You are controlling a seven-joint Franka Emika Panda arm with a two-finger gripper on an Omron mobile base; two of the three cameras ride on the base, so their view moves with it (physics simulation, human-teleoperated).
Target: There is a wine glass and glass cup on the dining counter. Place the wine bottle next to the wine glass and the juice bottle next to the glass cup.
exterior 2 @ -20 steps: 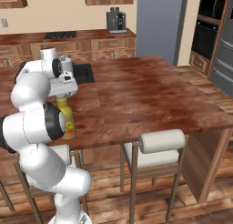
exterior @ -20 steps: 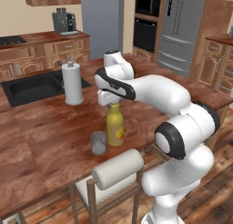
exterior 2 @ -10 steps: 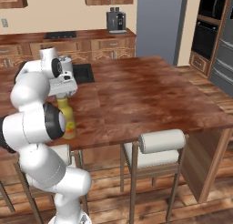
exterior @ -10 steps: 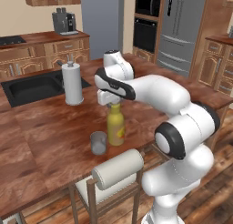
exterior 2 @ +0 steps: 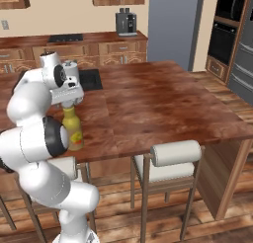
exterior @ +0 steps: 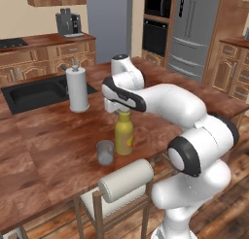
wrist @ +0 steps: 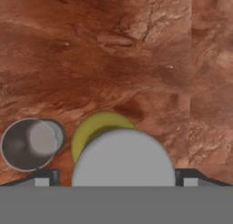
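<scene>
Hand view, looking straight down: my hand (wrist: pixel 117 176) is spread either side of the juice bottle (wrist: pixel 102 127), standing on the table (wrist: pixel 136 50) just beside the glass cup (wrist: pixel 29 143); a crooked lift-off could tip it onto that cup.

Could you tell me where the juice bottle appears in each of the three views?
Left base view: juice bottle at centre, right of the glass cup.
Right base view: at left, near the dining counter front edge.
Hand view: bottom centre, from above.
Shared landmark: the gripper directly above the bottle.
</scene>
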